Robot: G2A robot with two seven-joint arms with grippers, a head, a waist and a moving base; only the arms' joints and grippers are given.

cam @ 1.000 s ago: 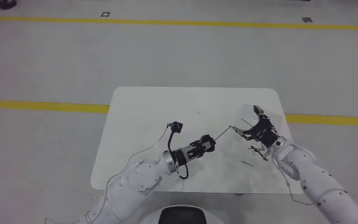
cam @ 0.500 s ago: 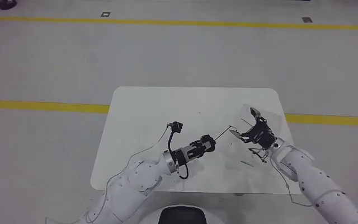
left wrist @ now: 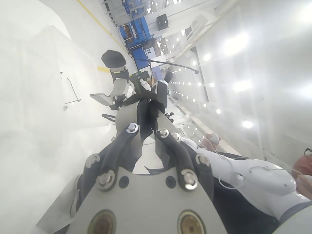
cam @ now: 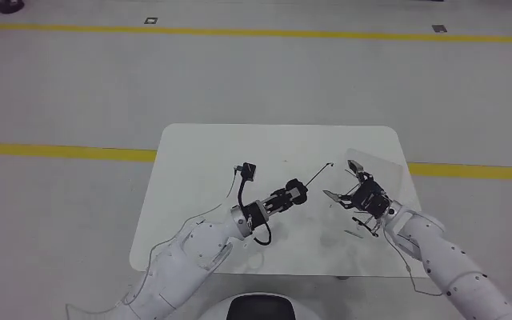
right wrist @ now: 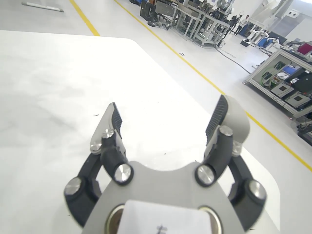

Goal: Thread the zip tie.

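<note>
On the counter point(cam: 208, 160), near side: a short dark strip point(cam: 354, 233) lies flat just beside the right forearm. The top is white with rounded corners.
Left pincer point(cam: 294, 190): over the counter's middle, pointing away from the robot and to the right. Fingers pressed together, pinching one end of the zip tie.
Zip tie point(cam: 314, 178): thin and black. Its free length slants from the left pincer toward the far right, clear of the counter. The tip is bent in a small hook.
Right pincer point(right wrist: 168, 108): just right of the tie's tip, near it but apart. Fingers spread wide, ribbed dark pads point(right wrist: 215, 115) facing each other, bare counter showing through the gap.
Tie tip: between the two pincers, level with the right pincer's farther finger and not touching it.
Floor beyond: a yellow line point(cam: 80, 150) runs crosswise behind the counter. A second yellow line point(cam: 240, 32) lies farther off.
</note>
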